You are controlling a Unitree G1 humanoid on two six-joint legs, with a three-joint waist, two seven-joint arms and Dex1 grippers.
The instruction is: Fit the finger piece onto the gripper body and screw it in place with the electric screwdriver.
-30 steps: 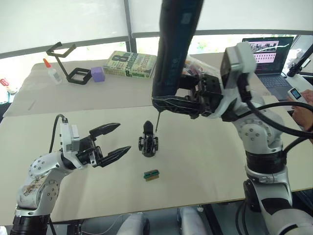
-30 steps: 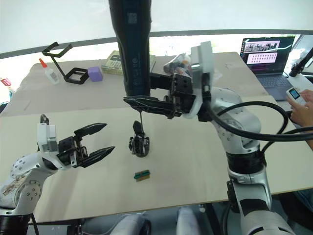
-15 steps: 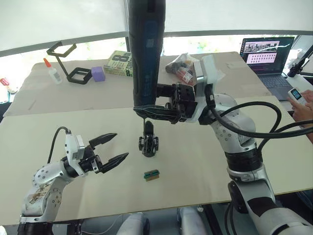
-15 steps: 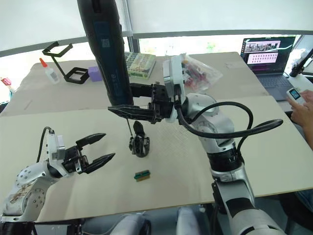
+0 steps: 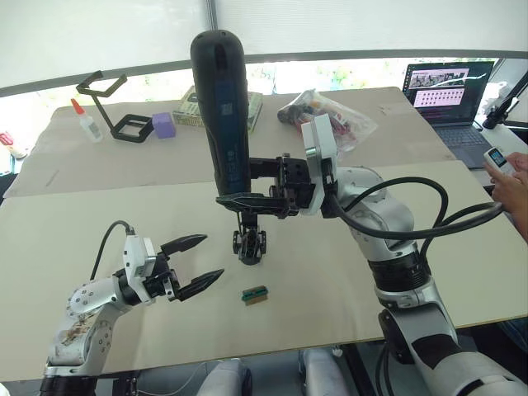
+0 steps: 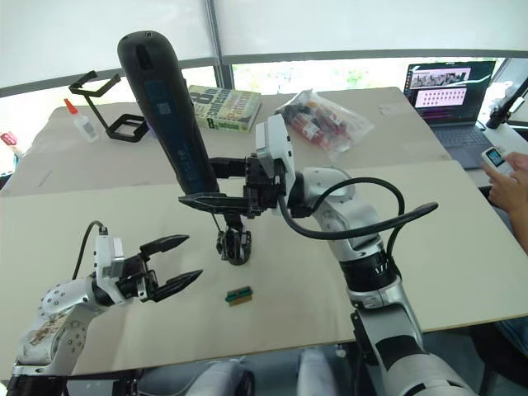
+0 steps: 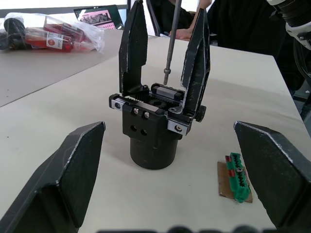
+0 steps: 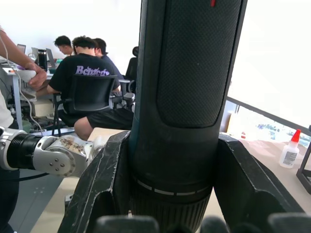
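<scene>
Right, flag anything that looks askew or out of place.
The screwdriver in the right tool leans rather than standing straight over the gripper body. Its bit hangs just above the top, between two upright fingers.

Silver-grey jointed arms with black bands and white wrist blocks. The left gripper (image 5: 196, 261) and right gripper (image 5: 252, 200) have black pointed fingers. Thick black cables loop along each arm; the left shoulder casing looks scuffed.
</scene>
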